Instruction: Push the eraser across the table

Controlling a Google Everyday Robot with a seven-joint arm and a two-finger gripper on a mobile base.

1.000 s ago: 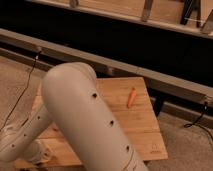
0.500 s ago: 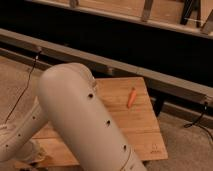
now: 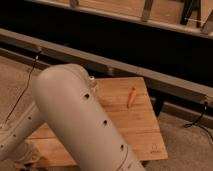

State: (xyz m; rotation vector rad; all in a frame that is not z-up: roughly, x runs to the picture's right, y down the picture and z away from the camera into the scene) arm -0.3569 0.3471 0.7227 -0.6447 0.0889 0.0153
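Arm (image 3: 80, 120) fills the frame from 9 to 6 o'clock, a big pale link with a row of dark holes, covering the left half of the table (image 3: 142, 132). Gripper not in view, so its state: cannot tell. Eraser not visible either; any part of the top where it could sit is behind the arm. Only items showing on the planks are a small orange carrot-like object (image 3: 131, 97) at about 1 o'clock from center, near the far edge, and part of a clear bottle peeking out from behind the arm. Small mark (image 3: 155, 147) sits on the near right corner at 4 o'clock.
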